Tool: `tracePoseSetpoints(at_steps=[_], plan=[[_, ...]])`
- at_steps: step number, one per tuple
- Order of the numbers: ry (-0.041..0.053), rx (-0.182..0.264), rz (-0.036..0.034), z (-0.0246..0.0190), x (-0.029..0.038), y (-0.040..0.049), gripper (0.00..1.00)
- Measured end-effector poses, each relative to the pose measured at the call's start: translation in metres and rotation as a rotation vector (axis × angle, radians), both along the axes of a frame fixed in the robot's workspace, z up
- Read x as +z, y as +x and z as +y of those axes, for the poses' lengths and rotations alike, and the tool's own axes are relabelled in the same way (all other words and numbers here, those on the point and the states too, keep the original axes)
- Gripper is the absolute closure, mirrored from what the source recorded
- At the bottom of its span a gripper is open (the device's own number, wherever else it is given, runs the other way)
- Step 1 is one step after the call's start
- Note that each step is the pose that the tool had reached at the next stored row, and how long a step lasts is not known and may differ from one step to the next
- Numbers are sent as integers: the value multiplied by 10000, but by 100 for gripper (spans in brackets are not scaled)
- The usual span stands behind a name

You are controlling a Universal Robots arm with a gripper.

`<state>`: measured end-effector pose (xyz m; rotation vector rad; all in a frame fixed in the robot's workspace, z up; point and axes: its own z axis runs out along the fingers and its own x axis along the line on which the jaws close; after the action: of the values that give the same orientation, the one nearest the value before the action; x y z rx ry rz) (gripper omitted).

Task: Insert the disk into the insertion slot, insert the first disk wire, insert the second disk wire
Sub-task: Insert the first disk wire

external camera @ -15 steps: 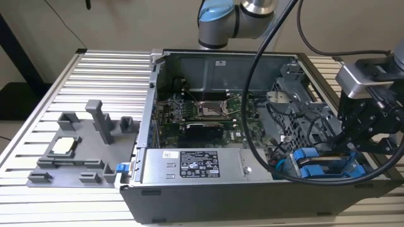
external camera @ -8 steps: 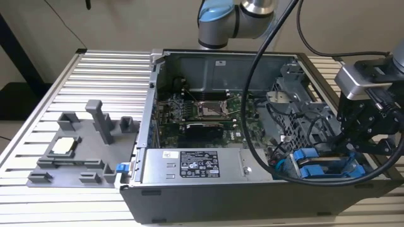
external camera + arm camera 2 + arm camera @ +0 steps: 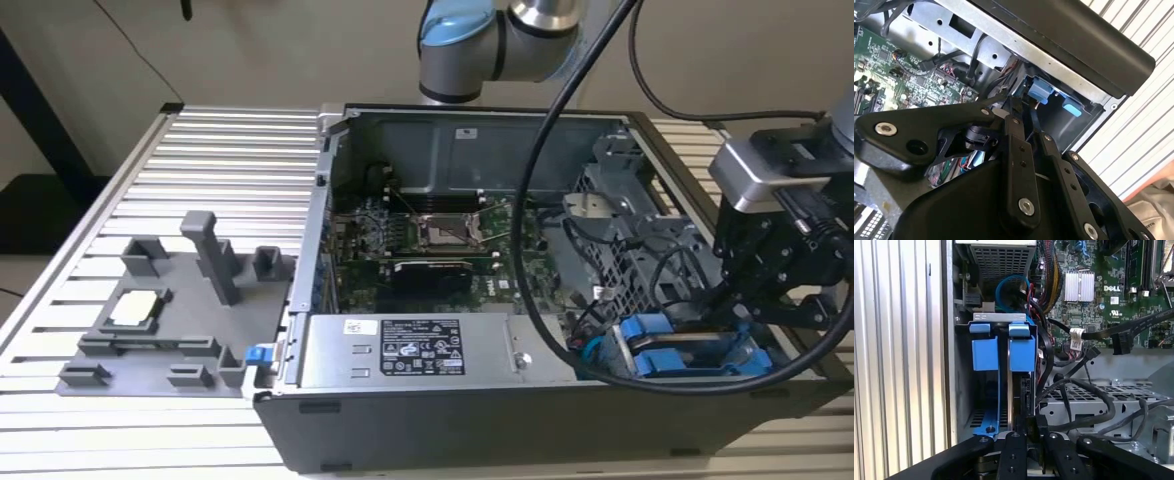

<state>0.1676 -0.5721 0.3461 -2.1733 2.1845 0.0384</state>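
The black gripper (image 3: 1029, 434) pinches a black wire plug (image 3: 1029, 424) at the edge of the blue-framed disk drive (image 3: 1021, 357), already seated in the grey sheet-metal insertion slot (image 3: 961, 390). It should likely press straight, keeping the plug square to the socket and clear of the loose black cables (image 3: 1079, 410).

We log a slatted metal table (image 3: 227, 140), grey fixture block (image 3: 200, 330) toward the exterior view's left, green motherboard (image 3: 441, 255), labelled power supply (image 3: 407, 350), silver heatsink (image 3: 1079, 286).
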Motion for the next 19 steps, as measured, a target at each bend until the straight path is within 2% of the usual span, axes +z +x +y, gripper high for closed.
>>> tracePoseSetpoints(at_steps=[19], plan=[[-1, -247, 0, -11, -12, -21, 81]])
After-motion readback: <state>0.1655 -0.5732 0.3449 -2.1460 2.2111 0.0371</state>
